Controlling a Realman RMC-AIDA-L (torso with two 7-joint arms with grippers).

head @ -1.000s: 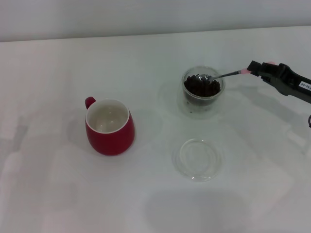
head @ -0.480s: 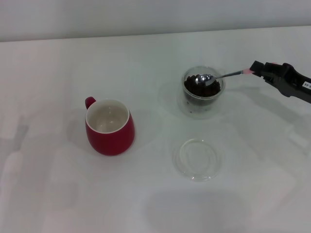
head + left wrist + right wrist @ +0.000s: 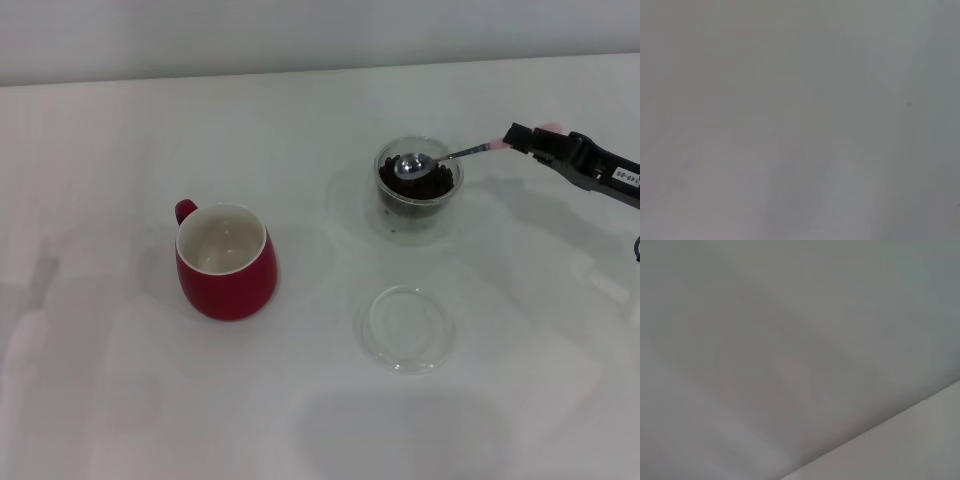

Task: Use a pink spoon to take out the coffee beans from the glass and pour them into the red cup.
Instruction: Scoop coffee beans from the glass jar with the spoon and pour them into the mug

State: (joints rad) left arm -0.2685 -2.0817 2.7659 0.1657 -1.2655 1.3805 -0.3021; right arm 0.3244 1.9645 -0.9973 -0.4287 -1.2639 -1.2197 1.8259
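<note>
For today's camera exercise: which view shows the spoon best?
The head view. The spoon is seen whole there, its bowl over the beans in the glass, its handle held by the right pincer. Both wrist views show only blank grey, no spoon.

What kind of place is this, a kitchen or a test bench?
Probably a test bench, not a kitchen: a plain white table against a bare wall, holding only a red cup, a glass of coffee beans and a clear dish. The right hand holds a pink spoon.
</note>
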